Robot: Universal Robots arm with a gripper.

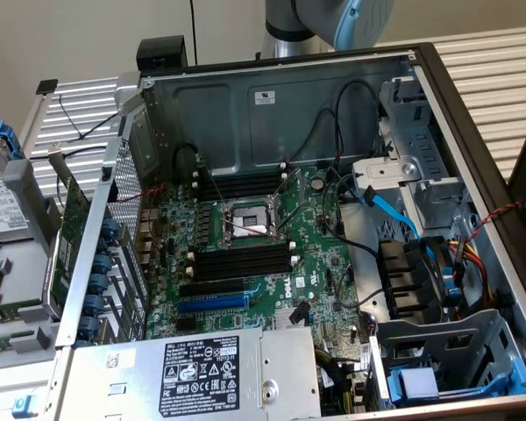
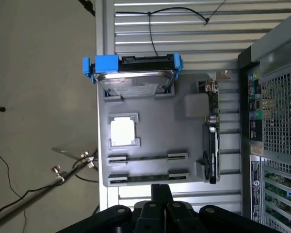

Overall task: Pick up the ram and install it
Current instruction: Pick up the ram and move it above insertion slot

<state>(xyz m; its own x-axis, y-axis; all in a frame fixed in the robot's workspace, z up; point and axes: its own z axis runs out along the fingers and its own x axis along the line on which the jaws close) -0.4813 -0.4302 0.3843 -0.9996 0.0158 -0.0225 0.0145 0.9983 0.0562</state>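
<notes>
Wrist view, black jaws closed, thin ram (image 2: 147,157), grey tray (image 2: 153,127).

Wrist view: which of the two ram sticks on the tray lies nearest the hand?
The ram stick along the tray edge, by the hand; the other stick sits nearer the processor.

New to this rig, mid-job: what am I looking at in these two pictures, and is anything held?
One robot arm sits beyond an open computer case; the exterior view looks into it, at the motherboard and black memory slots. The wrist view comes from a camera on the arm, looking past its black jaws at a grey tray with a hard drive, a processor, an expansion card and two ram sticks on edge. The jaws are shut and empty, close to the nearer stick.
</notes>
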